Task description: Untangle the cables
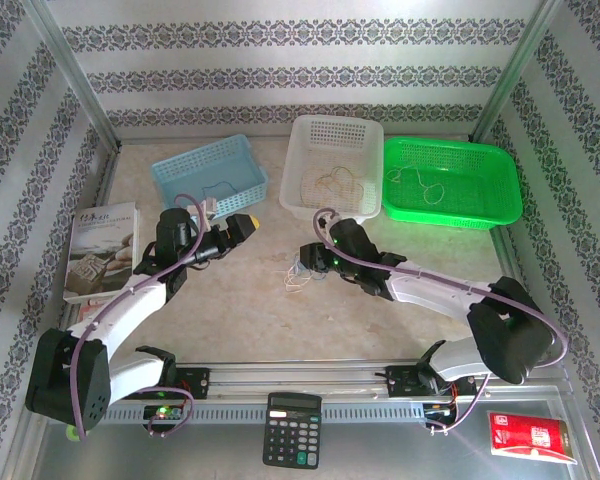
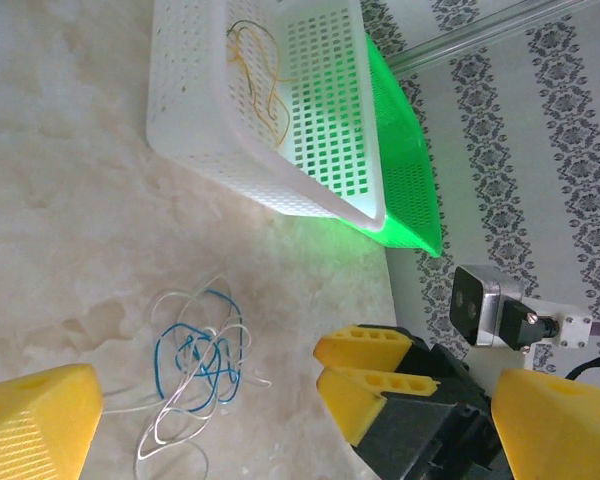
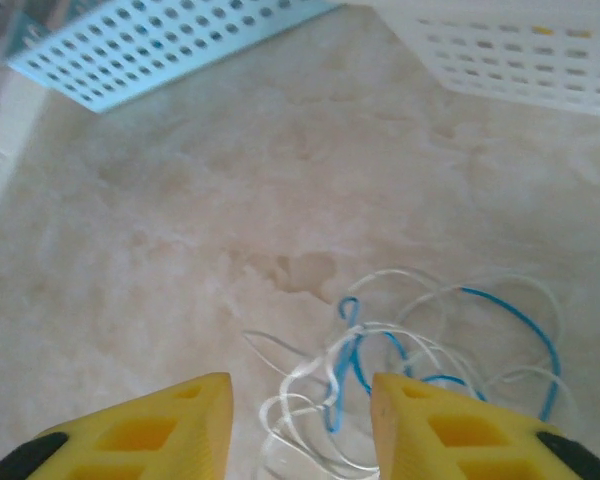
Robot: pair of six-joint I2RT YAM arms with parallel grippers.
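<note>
A small tangle of thin blue and whitish cables (image 1: pixel 300 274) lies on the marble tabletop between the two arms. My right gripper (image 3: pixel 302 425) is open just over it, and loops of the cables (image 3: pixel 410 355) run between the yellow fingertips. My left gripper (image 2: pixel 300 430) is open wide, with the cables (image 2: pixel 195 360) lying on the table well beyond its fingers. From above, the left gripper (image 1: pixel 244 224) hangs left of the tangle and the right gripper (image 1: pixel 308 260) just right of it. The left wrist view shows the right gripper's yellow fingers (image 2: pixel 365 375) beside the tangle.
Along the back stand a blue basket (image 1: pixel 185 170), a white basket (image 1: pixel 298 160) holding a yellowish wire (image 1: pixel 336 181), and a green basket (image 1: pixel 450 222) holding a whitish wire (image 1: pixel 418 180). A book (image 1: pixel 100 250) lies at left. A calculator (image 1: pixel 292 428) and a red packet (image 1: pixel 530 437) sit at the near edge.
</note>
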